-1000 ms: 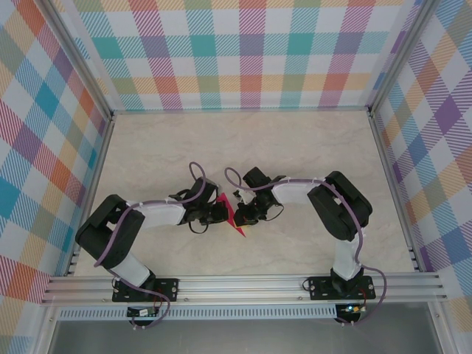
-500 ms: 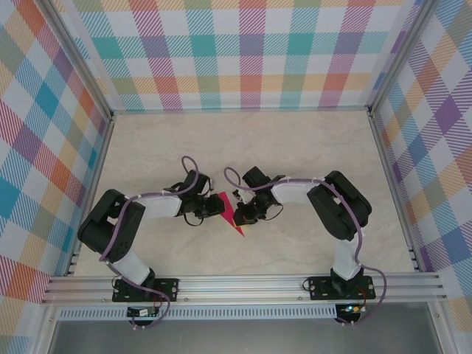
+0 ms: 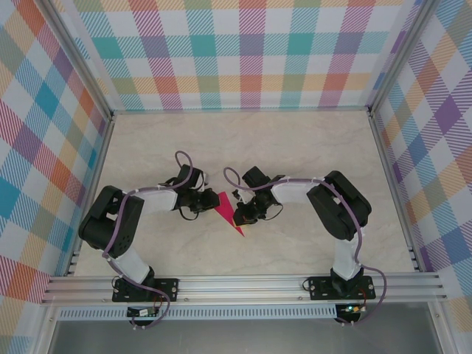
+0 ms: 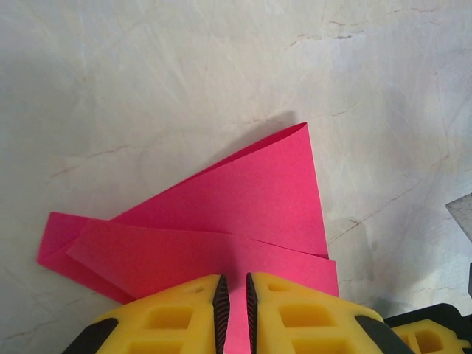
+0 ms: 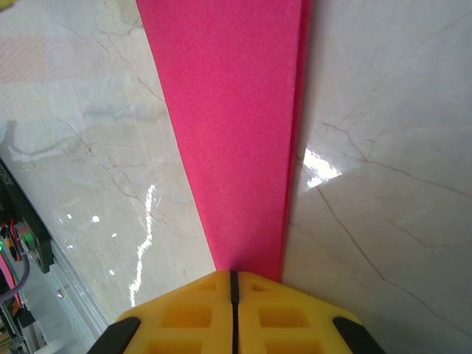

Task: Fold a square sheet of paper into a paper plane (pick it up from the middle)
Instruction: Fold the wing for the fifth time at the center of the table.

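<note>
Paper (image 3: 227,210), magenta-pink and folded to a long narrow wedge, lies at the middle of the pale marbled worktop (image 3: 295,147), its sharp tip toward the near side. In the left wrist view the paper (image 4: 251,192) shows several layers fanned apart, one flap raised enough to throw a shadow on the stone. In the right wrist view the paper (image 5: 228,133) runs away as a straight tapering strip.

At the paper's right edge sits the right claw (image 3: 239,214). Up close, the right claw (image 5: 233,284) has its yellow fingers pressed together on the strip's narrow end.

At the paper's left edge is the left claw (image 3: 208,201). From its own wrist, the left claw (image 4: 236,310) stands over the near border with its fingers (image 4: 169,317) a slit apart, pink showing through the gap, and nothing visibly pinched.

Purple cable (image 3: 179,157) loops above the left arm (image 3: 158,200), just left of the paper. Plaid walls (image 3: 251,51) stand well back from the paper on three sides.

A second ago the left claw lay over the paper and hid part of it. It has drawn off leftward, baring the broad end. The right claw and the tip have stayed put.
</note>
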You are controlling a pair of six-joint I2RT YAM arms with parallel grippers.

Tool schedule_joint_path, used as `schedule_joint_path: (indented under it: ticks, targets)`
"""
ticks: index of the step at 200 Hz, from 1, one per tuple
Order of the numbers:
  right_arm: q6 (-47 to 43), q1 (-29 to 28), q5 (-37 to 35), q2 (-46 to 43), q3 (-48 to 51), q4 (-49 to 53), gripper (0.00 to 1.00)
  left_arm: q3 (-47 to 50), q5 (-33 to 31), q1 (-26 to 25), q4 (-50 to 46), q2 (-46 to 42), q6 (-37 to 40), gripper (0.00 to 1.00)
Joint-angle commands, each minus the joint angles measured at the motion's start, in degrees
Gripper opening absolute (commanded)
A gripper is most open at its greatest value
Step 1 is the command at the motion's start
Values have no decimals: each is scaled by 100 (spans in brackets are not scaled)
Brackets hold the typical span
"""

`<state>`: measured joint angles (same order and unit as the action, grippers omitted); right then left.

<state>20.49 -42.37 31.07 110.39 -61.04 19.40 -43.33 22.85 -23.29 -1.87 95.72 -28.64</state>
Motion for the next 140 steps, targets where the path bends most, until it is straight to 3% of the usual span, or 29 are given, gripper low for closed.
schedule_joint_path:
  ticks: [1,88,140]
  targets:
    - [-119,-10,-809,448,239,705,7,-9,-806,333,-29,142,221,18]
    - [-151,-10,-875,405,421,680,7,74,-887,941,48,126,413,17]
    - [-145,-8,-845,378,375,683,7,-282,-1087,1018,-305,-262,684,17]
